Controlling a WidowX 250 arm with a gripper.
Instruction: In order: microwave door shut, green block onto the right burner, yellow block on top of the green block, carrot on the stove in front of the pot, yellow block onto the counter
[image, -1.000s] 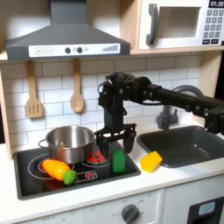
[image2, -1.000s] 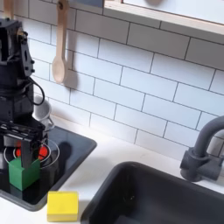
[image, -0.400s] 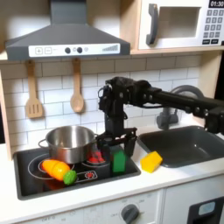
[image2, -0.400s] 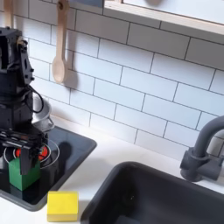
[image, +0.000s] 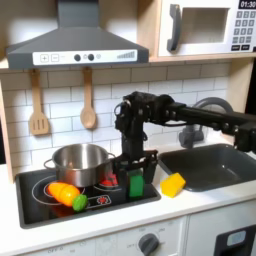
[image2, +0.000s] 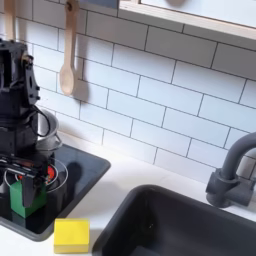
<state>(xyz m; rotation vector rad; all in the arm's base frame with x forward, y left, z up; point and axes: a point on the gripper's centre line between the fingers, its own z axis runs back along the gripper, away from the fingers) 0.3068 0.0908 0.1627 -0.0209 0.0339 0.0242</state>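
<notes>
Green block (image: 135, 184) sits right between my hand's (image2: 27, 175) spread fingers on the stove, yellow block (image2: 71, 235) just beside on the counter (image2: 100, 225).

In the first exterior view, the pot (image: 80, 163) stands behind the carrot (image: 66, 194) on the stove (image: 40, 208).

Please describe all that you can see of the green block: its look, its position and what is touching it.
The green block is a small, plain, bright green box shape that looks like painted wood or plastic. It stands upright on the black stove, at the first exterior view's right edge of it. The gripper is lowered over it with fingers on either side of its upper part; whether they press on it cannot be told. In the second exterior view the yellow block lies apart on the counter.
</notes>
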